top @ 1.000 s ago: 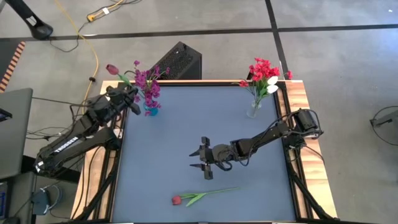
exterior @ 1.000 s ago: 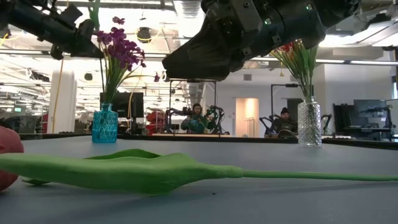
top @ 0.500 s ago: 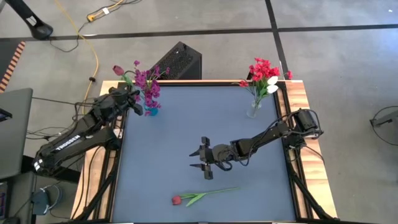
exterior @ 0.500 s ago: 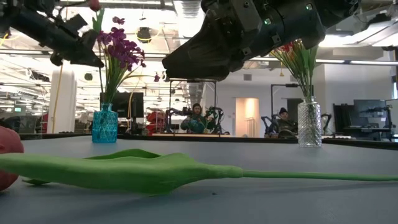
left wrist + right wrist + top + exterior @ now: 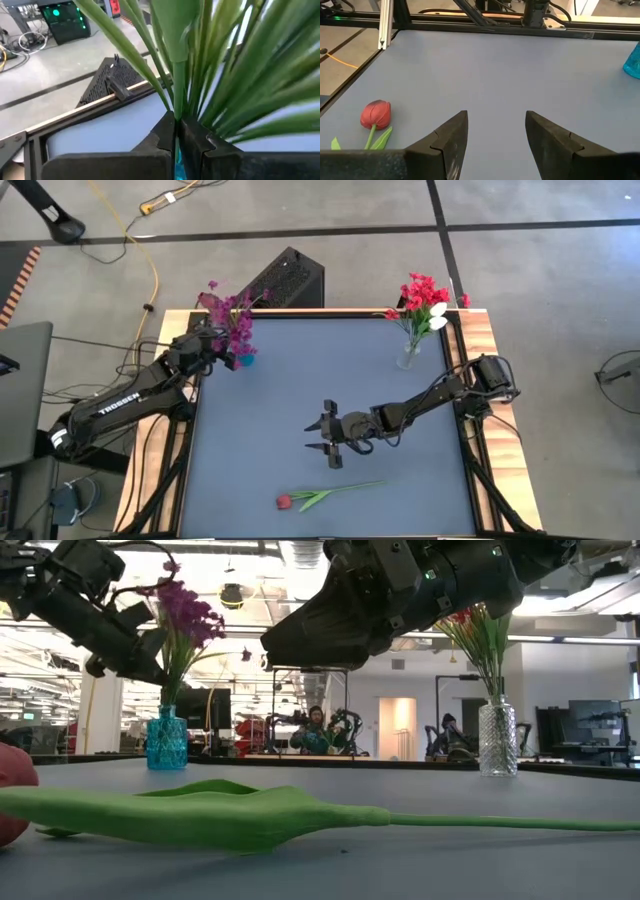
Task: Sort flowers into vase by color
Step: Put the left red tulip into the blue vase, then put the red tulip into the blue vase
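Flowers are in three places around a blue-grey tabletop [image 5: 330, 380]. Taking the small teal vase [image 5: 243, 359] at the tabletop's far left corner as the landmark: a bunch of magenta-purple flowers [image 5: 231, 314] stands in it, their green stems rising straight up out of its neck. The left pincer [image 5: 216, 348] is just beside this vase, at the bunch's stems, and its two dark fingers [image 5: 165, 134] are clenched tight on a single green stem [image 5: 179, 85] among the others; which bloom belongs to that stem cannot be told. Across the tabletop from the teal vase, at the other far corner, a clear glass vase [image 5: 408, 357] holds red flowers [image 5: 420, 291] together with a white bloom [image 5: 437, 315]. Well apart from the teal vase, near the tabletop's front edge, a single red tulip [image 5: 284, 501] lies flat on its side, its broad green leaf [image 5: 215, 814] and long thin stem stretched along the surface. The right pincer [image 5: 328, 439] is between the teal vase and the lying tulip, above the middle of the tabletop, with its fingers [image 5: 450, 140] partly open and grasping nothing; from its wrist camera the tulip's red head shows off to one side of the fingers, not between them. In the room far behind the teal vase, a seated person [image 5: 317, 730] can be seen at a desk.
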Action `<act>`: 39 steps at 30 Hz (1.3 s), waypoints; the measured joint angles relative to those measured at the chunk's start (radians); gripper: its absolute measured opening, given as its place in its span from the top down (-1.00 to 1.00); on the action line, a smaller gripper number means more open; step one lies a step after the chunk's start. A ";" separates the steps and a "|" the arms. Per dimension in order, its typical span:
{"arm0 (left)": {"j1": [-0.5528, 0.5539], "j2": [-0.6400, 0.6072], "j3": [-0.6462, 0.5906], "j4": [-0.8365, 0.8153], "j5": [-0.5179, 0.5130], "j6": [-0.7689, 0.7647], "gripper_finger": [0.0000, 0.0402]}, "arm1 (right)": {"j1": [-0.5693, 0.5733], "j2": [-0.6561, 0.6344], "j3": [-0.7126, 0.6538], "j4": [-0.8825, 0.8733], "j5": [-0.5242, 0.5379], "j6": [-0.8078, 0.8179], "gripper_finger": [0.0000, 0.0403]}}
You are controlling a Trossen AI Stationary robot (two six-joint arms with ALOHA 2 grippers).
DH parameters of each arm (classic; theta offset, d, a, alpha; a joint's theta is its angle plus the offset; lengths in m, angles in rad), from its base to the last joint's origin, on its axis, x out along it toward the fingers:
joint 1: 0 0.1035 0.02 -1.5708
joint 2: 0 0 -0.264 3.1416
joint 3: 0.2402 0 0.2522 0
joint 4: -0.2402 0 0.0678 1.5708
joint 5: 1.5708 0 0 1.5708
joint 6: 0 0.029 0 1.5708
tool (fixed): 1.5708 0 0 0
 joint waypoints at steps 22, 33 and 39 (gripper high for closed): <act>0.000 0.000 0.039 -0.103 0.065 -0.021 0.60 | 0.014 0.000 0.000 -0.001 -0.001 0.002 -0.11; 0.000 0.009 0.219 -0.406 0.091 -0.112 0.60 | 0.011 -0.072 0.000 -0.086 -0.001 -0.001 -0.11; -0.002 0.023 0.320 -0.554 0.242 -0.138 0.60 | 0.011 -0.124 0.000 -0.152 -0.001 0.001 -0.11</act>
